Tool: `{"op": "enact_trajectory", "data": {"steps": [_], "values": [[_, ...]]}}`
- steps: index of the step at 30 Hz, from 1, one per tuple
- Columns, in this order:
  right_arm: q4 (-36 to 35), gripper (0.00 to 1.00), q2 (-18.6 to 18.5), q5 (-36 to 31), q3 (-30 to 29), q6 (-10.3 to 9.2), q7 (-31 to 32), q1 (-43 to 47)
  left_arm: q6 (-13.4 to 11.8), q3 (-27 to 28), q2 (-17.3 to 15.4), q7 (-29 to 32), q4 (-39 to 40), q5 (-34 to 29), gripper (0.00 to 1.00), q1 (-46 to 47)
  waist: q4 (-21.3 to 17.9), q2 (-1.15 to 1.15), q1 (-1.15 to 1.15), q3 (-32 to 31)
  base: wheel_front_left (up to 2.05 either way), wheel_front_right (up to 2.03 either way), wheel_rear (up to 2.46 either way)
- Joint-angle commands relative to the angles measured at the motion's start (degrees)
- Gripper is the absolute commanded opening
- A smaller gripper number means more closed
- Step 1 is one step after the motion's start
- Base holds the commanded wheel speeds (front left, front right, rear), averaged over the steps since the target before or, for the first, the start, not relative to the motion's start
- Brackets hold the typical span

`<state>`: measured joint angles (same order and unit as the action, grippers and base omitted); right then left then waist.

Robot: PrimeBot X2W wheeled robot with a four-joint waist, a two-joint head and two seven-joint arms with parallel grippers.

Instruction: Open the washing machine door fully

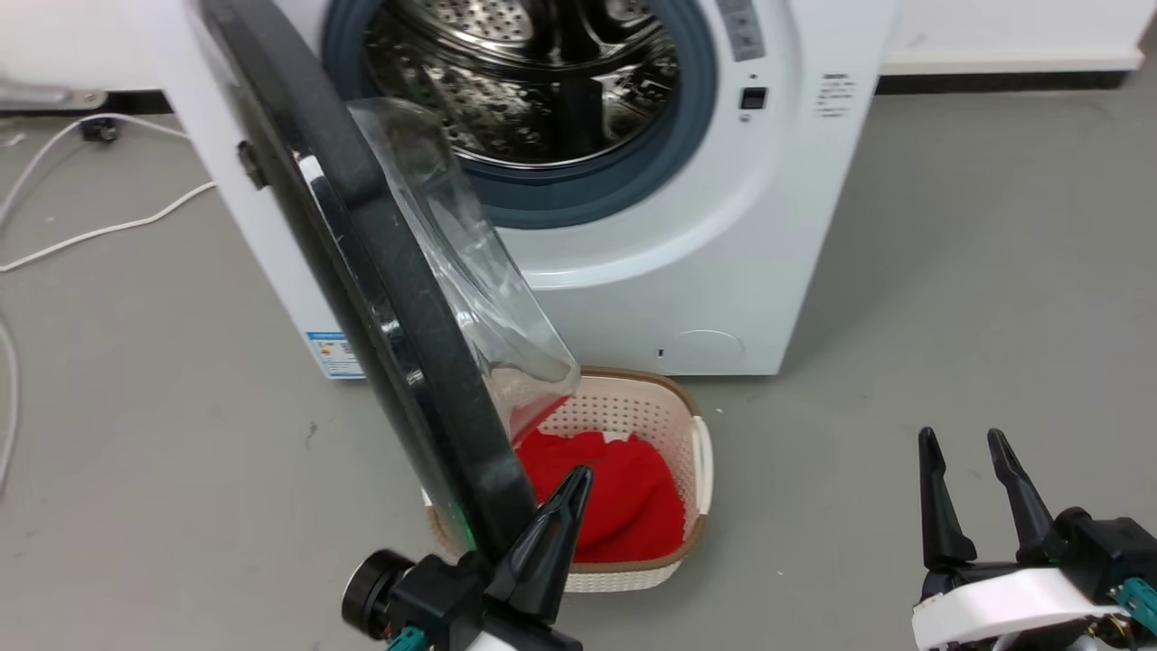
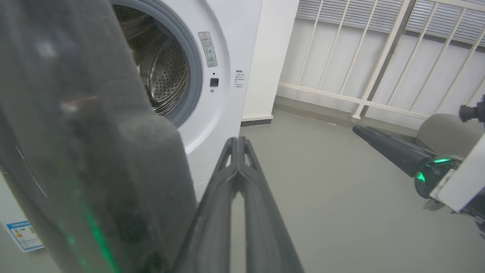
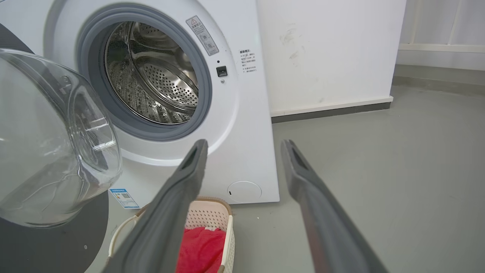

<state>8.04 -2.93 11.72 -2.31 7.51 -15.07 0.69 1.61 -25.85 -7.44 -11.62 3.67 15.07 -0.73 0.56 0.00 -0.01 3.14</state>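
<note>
washing machine door (image 1: 389, 298) open, left fingers (image 1: 553, 538) beside its rim

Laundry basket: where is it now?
Head view, bottom centre: the laundry basket sits on the floor before the washing machine, partly under the open washing machine door, just beyond the left gripper.

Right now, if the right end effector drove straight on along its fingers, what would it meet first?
Probably the washing machine: the open right end effector aims at its white front panel, low and right of the drum. Depth is uncertain.
</note>
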Motion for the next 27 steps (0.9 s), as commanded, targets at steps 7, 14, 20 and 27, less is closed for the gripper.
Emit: {"op": "enact_trajectory", "data": {"steps": [7,14,20,27], "values": [[0.7,1.00,0.1,-0.1,-0.3,-0.04,0.5,0.4,-4.4,3.2,-1.3,-0.7,3.5,0.0,0.00,-3.9,7.1,0.00,0.01,-0.4,0.00,0.00,0.00],[0.6,1.00,0.1,-0.2,-0.4,-0.04,1.3,1.0,-8.4,6.5,-2.5,-1.0,7.6,0.1,0.00,-8.3,14.7,0.00,0.01,-1.1,0.00,0.00,0.00],[0.5,1.00,0.1,0.0,0.4,-0.04,1.8,0.3,-11.2,13.3,-4.6,-1.6,6.2,2.1,0.00,-9.5,16.5,0.00,0.01,-1.1,0.00,0.00,0.00],[0.0,1.00,0.1,0.5,1.5,-0.03,1.6,0.4,-11.7,22.9,-8.3,-2.9,1.5,5.7,0.00,-7.0,15.3,0.00,0.01,-1.2,0.00,0.00,0.00]]}}
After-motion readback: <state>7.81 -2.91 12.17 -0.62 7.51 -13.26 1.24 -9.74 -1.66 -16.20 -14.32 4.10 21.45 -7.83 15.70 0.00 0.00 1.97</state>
